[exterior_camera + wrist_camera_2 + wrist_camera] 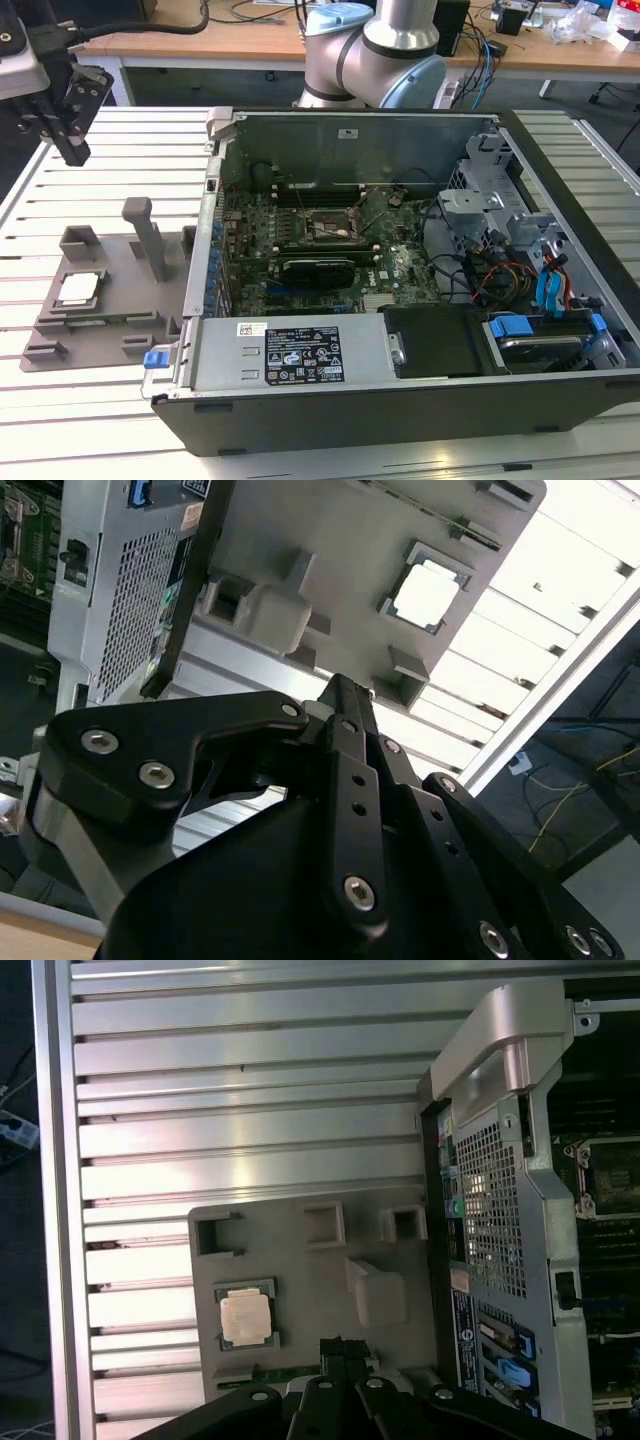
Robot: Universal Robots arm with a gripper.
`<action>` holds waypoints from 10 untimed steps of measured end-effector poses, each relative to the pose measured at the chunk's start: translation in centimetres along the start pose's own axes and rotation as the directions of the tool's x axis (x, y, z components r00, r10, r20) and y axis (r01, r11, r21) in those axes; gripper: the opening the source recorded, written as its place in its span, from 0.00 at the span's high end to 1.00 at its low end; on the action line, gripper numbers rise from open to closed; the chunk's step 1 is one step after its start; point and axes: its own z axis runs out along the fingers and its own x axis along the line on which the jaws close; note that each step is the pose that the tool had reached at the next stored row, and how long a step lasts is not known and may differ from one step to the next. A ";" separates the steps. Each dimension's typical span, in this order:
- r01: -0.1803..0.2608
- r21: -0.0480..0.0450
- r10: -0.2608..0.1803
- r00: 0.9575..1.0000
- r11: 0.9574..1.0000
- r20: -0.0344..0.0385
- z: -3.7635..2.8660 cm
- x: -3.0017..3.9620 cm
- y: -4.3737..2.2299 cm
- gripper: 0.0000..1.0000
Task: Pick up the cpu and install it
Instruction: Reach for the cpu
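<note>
Presently the cpu (78, 288) lay flat in its recess on the grey plastic tray (112, 312), on the slatted table (90, 400), outside the open computer case (420, 390) and just beside that case's wall on the exterior view's left. Nothing was touching it.

The end effector (72, 150) hung high, farther from the case than the tray and well apart from the chip. In the first wrist view its tips (342, 1345) looked drawn together with nothing between them.

Risks noted:
- With the fingers together, a descent would land on the metal lid instead of straddling it, pressing or scuffing the chip.
- The tray's upright posts (148, 235) stood between the cpu and the case; a finger could catch one and shift the tray.
- The chip is thin and smooth-sided, so a shallow or off-centre pinch would likely tilt or drop it.
- The motherboard socket (325, 228) sat deep inside the case, so clearance looked tight. A skewed placement could damage the contacts. I could not tell whether the socket's frame was open.
</note>
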 end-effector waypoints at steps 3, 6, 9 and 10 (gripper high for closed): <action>0.000 0.000 0.000 1.000 1.000 0.000 -0.01 0.76 -0.05 0.89; 0.000 0.000 0.000 1.000 1.000 0.000 -0.04 1.71 -0.13 0.89; 0.000 0.000 0.000 1.000 1.000 0.000 -0.05 2.25 -0.17 0.89; 0.000 0.000 0.000 1.000 1.000 0.000 -0.05 2.52 -0.19 0.89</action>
